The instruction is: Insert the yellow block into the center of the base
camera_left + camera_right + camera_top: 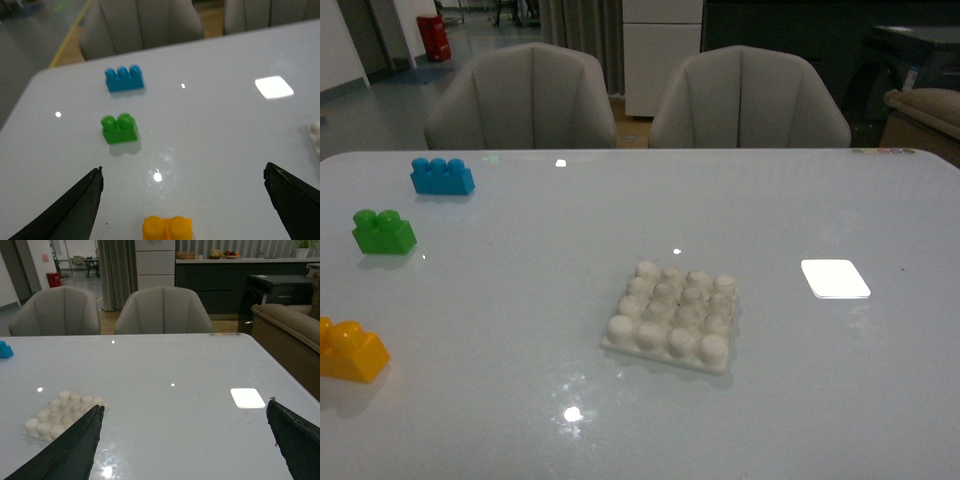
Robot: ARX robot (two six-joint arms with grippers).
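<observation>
Left hand (183, 172): jaws spread wide, nothing between them. Both dark fingers (75, 210) are off the tabletop (520, 300) and touch nothing.

Right hand (185, 405): also wide open and empty, held above bare tabletop.

Nearest item in the front view is the yellow block (350, 352). It sits flat at the near left of the tabletop, two studs up, partly cut off by the frame edge. In the left wrist view the yellow block (167, 227) lies between the lines of the two fingers, close to the camera, clear of both.

The base (672, 315) is next out: a white square plate with a 4x4 stud grid, lying flat around mid-tabletop and turned a little off square. All its studs are bare. It is well apart from the yellow block, to the right of it. The right wrist view has the base (60, 412) just beyond that hand's left finger. Whether they touch, I cannot tell.

A bright white rectangle (835, 278) lies flat to the right of the base, slightly farther out and apart from it.

The green two-stud brick (383, 231) stands on the left side, beyond the yellow block.

The blue three-stud brick (441, 176) stands farther still on the left, near the far edge.

Two grey chairs (520, 100) stand side by side behind the tabletop.
</observation>
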